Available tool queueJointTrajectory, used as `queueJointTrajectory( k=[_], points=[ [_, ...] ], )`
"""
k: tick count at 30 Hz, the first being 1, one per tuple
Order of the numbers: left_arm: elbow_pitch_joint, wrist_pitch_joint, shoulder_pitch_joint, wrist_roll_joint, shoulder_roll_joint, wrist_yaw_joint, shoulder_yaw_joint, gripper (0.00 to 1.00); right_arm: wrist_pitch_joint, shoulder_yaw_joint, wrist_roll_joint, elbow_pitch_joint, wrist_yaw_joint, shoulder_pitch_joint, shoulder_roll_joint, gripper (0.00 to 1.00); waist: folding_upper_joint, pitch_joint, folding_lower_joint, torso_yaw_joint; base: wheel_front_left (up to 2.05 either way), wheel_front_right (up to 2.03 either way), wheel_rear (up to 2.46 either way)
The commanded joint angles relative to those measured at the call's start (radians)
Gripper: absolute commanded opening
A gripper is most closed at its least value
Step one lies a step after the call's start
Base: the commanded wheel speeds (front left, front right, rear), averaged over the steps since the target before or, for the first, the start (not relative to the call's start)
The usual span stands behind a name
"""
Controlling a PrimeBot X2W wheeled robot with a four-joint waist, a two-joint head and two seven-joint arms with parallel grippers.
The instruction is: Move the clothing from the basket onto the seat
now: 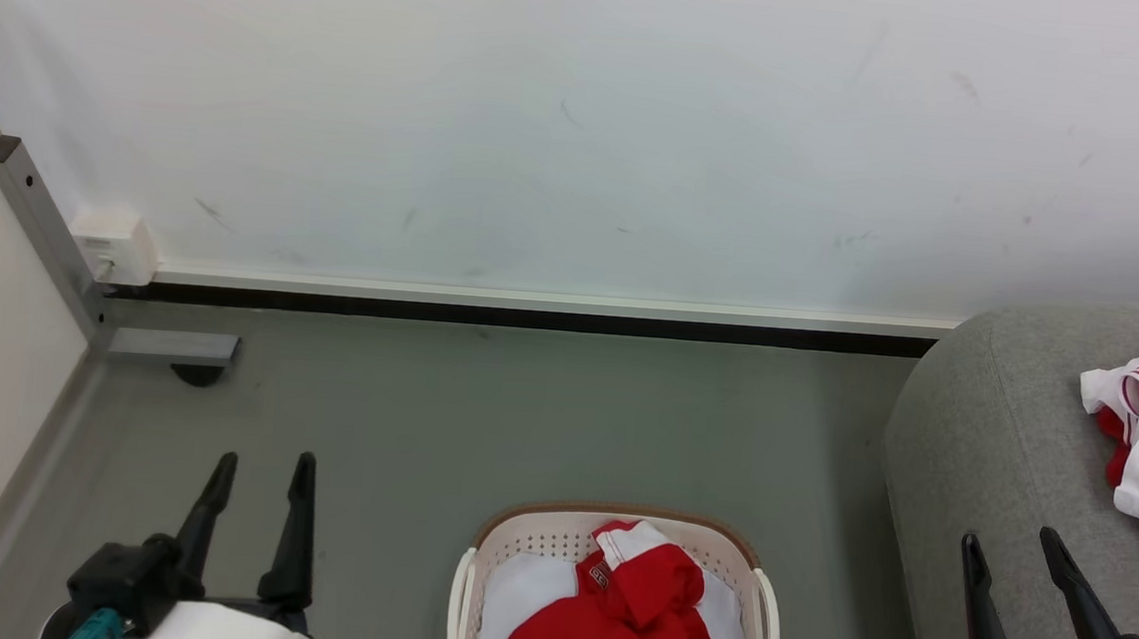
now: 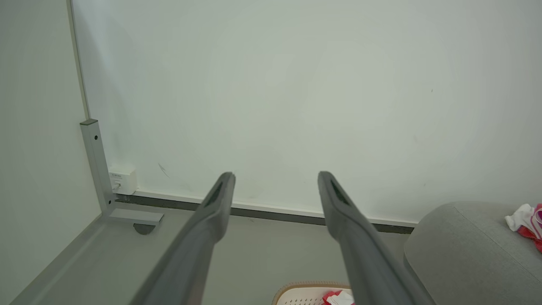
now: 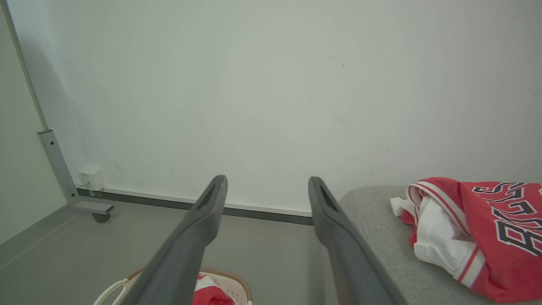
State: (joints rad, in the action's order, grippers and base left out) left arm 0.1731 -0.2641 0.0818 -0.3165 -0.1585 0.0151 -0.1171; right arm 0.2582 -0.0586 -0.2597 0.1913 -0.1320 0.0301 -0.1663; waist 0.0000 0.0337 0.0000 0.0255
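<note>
Head view: red garment heaped in the basket, low in the middle, between left gripper and right gripper, both wide and empty.

Left wrist view: basket down-right of the fingers.

Right wrist view: basket down-left, BULLS jersey on the sofa, right.

Basket: perforated cream plastic, brown rim; garments: soft red-white cloth; sofa: matt grey woven fabric
</note>
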Motion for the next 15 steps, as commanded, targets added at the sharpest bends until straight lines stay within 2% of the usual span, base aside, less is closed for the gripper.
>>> queueJointTrajectory(
  k=[1, 8, 15],
  points=[
    [0.008, 0.0, -0.016, 0.032, 0.014, -0.019, 0.031, 1.0, 0.007, 0.002, 0.013, 0.014, 0.003, -0.005, 0.002, 1.0, 0.0, -0.001, 0.0, 0.0, 0.0, 0.0, 0.0],
    [0.051, 0.0, -0.01, 0.102, 0.057, -0.074, 0.1, 1.0, 0.007, -0.006, 0.029, 0.019, 0.003, 0.016, 0.021, 1.0, 0.0, -0.004, 0.0, 0.004, 0.0, 0.0, 0.0],
    [0.072, 0.0, 0.007, 0.136, 0.081, -0.097, 0.132, 1.0, 0.007, -0.015, 0.017, 0.023, 0.003, 0.028, 0.02, 1.0, 0.0, -0.01, 0.0, 0.005, 0.0, 0.0, 0.0]
  ],
)
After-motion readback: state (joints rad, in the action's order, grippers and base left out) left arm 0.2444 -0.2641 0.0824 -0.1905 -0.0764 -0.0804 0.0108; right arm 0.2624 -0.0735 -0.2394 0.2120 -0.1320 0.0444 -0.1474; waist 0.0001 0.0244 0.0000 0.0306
